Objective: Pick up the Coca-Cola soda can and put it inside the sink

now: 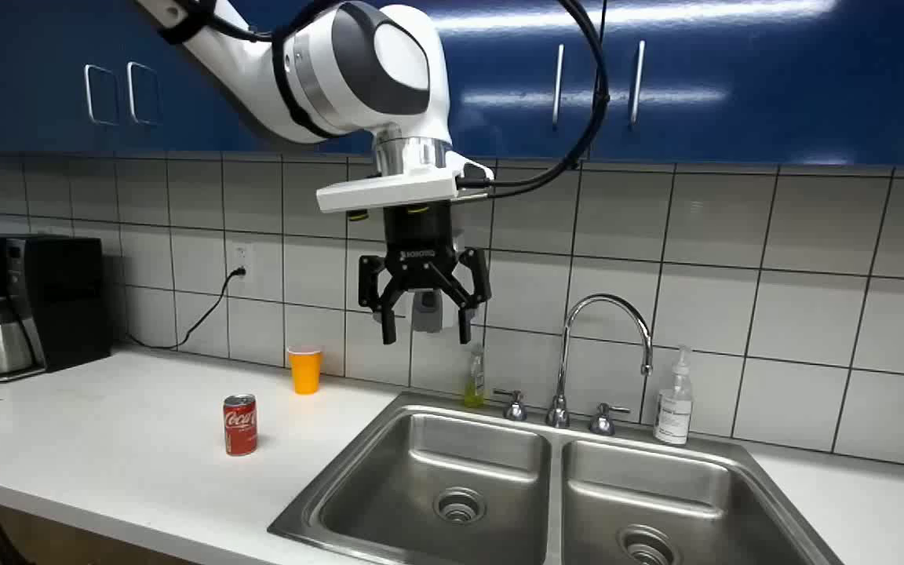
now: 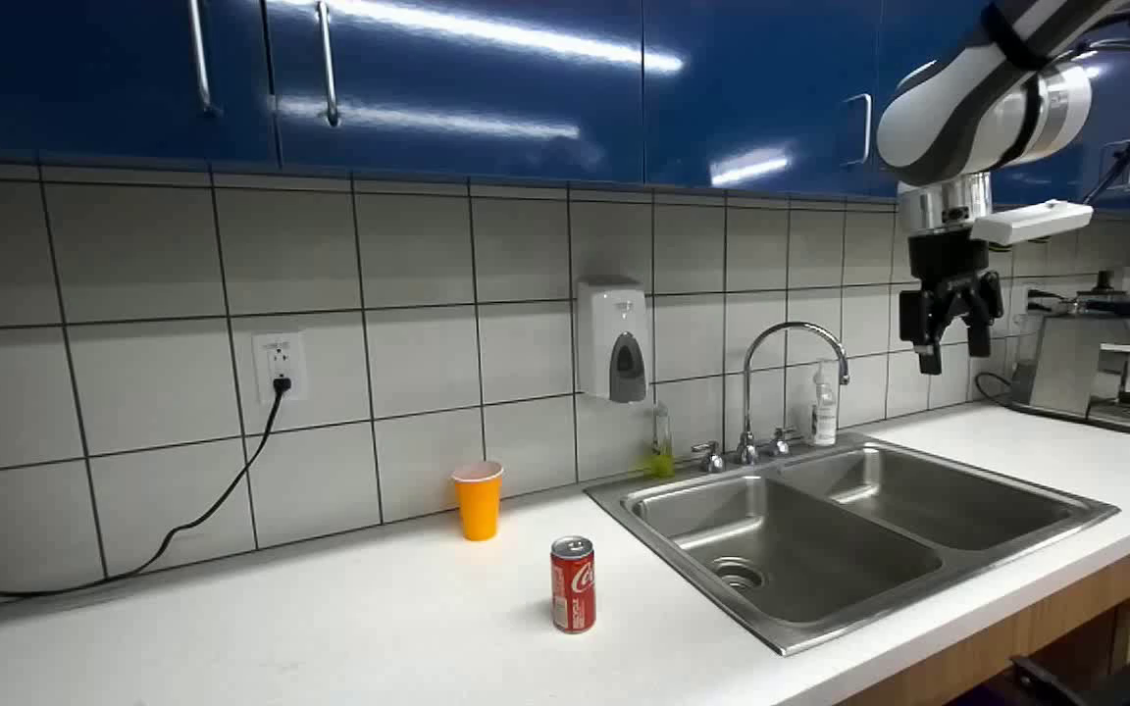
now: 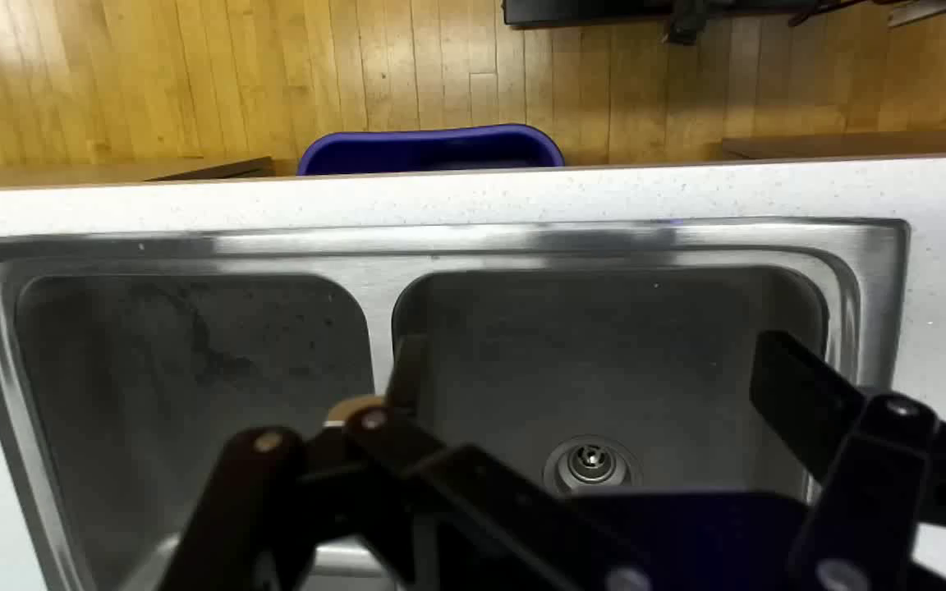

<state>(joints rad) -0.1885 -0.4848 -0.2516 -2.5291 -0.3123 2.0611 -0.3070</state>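
A white counter [image 2: 310, 647] runs along a tiled wall [image 1: 801, 220], with blue cupboards [image 2: 487, 118] over it. Your gripper [image 1: 427, 336] hangs point-down above the sink [image 1: 348, 464], its fingers [image 3: 801, 398] released and spread wide. In the wrist view they straddle one of the sink's two basins [image 3: 539, 353], and you see the drain [image 3: 591, 461] between them.

Between your fingers and the wall, the tap [image 1: 563, 361] rises from the sink's back rim, with a handle [image 1: 515, 407] on either side of its base. Also wallward of the fingers, a squeeze bottle [image 1: 474, 383] of yellow-green liquid and a pump bottle [image 1: 673, 408] stand at the sink's back, and a white dispenser [image 2: 610, 328] is fixed to the wall.

Your Coca-Cola can [image 1: 240, 428] stands upright on the counter in both exterior views, lower than the fingers, off to one side of them and near the sink's edge. An orange cup [image 1: 305, 372] stands farther back beyond the can, near the wall.

Farther from the fingers on that same side, a black cord [image 2: 35, 593] trails from a wall socket [image 2: 281, 361], and a coffee maker [image 1: 67, 298] stands on the counter. Well away on the opposite side, you have a metal coffee machine [image 2: 1065, 363]. Below the counter's front edge, the wrist view shows you a wooden floor [image 3: 210, 90] and a partly hidden purple thing [image 3: 432, 148].
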